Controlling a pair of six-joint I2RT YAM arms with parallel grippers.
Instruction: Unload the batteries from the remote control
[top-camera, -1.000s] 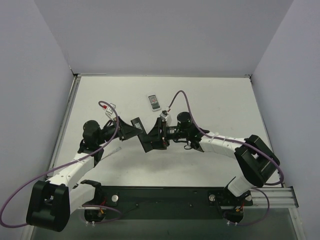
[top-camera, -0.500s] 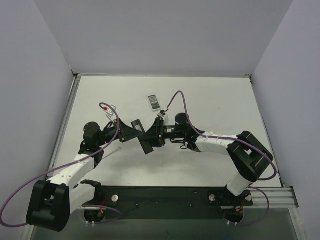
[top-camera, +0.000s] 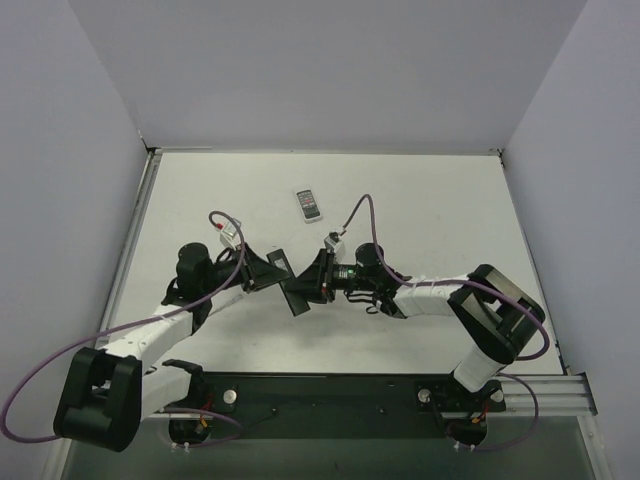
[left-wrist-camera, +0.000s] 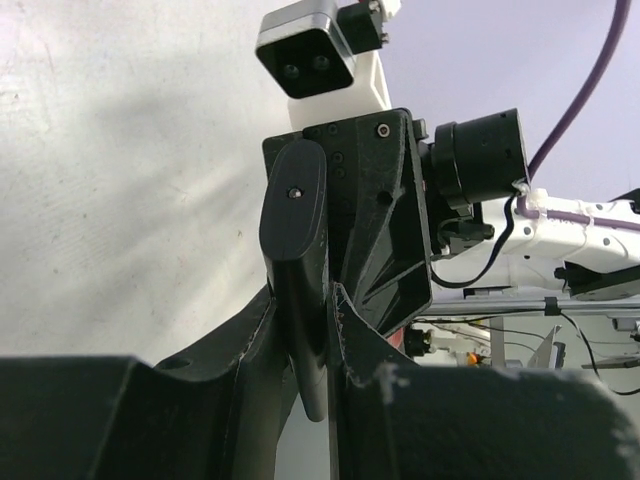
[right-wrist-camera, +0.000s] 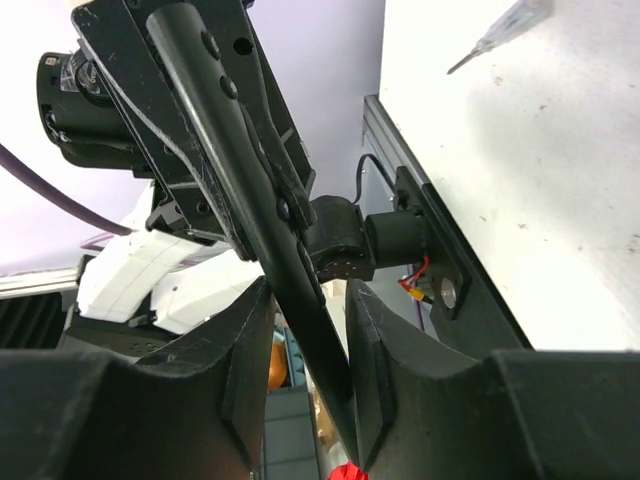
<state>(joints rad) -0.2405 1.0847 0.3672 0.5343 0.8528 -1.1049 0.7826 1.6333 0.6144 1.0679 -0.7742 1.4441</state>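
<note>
Though hidden from above, something (right-wrist-camera: 345, 471) red beyond the table in right wrist view, left gripper (left-wrist-camera: 303, 297) pinching remote control (left-wrist-camera: 293, 210), right gripper (right-wrist-camera: 308, 297) grip unclear.

We are closing our right gripper (right-wrist-camera: 307, 292) in on the remote control (right-wrist-camera: 225, 130) between its fingers and lowering both it and our left gripper (left-wrist-camera: 305, 305) toward the table.

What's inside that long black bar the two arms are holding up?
Cannot be seen: the left gripper and right gripper clamp the remote control, and no view shows its battery recess. Only a red speck shows at the right wrist view's bottom edge, beyond the table.
</note>
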